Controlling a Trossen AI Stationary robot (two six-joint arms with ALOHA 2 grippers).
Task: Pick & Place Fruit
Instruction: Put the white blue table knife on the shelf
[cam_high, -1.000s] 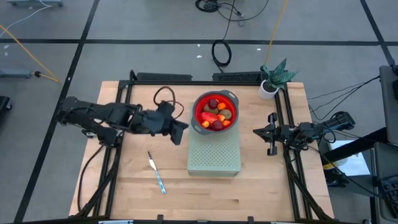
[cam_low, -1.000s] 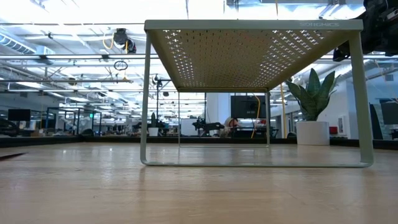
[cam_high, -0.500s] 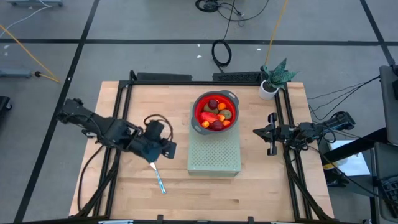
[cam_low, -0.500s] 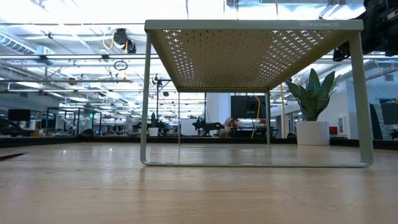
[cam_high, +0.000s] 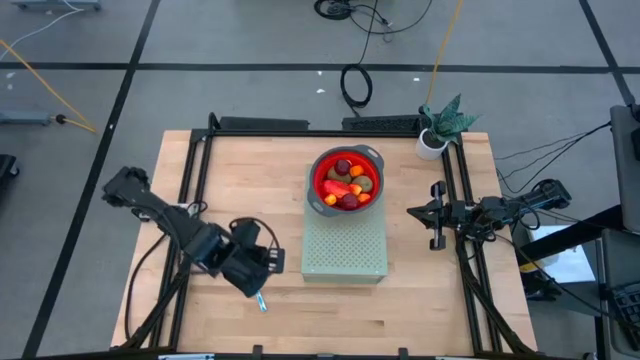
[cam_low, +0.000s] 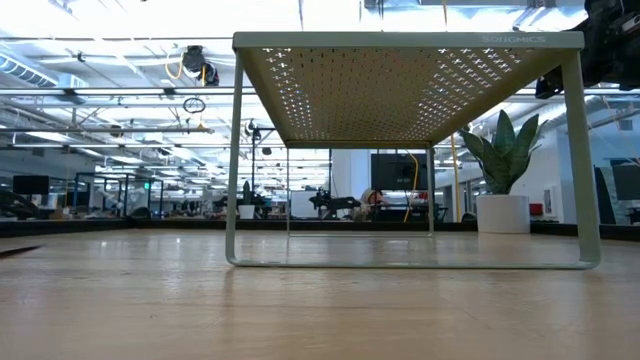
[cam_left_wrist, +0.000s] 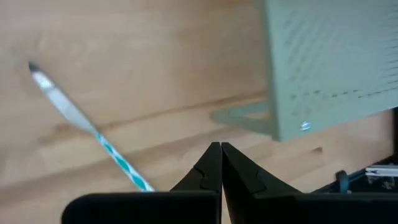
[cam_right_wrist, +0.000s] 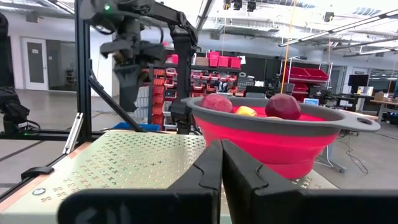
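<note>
Risk of shut left gripper (cam_left_wrist: 221, 163) striking knife (cam_left_wrist: 87, 124) instead of reaching fruit (cam_high: 345, 187) in bowl (cam_high: 312, 165); right gripper (cam_right_wrist: 221, 163) shut, idle.

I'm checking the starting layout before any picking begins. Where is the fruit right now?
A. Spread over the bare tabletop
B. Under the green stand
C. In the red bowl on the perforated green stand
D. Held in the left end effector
C: the fruit sits in the red bowl, which rests on the perforated green stand.
</note>
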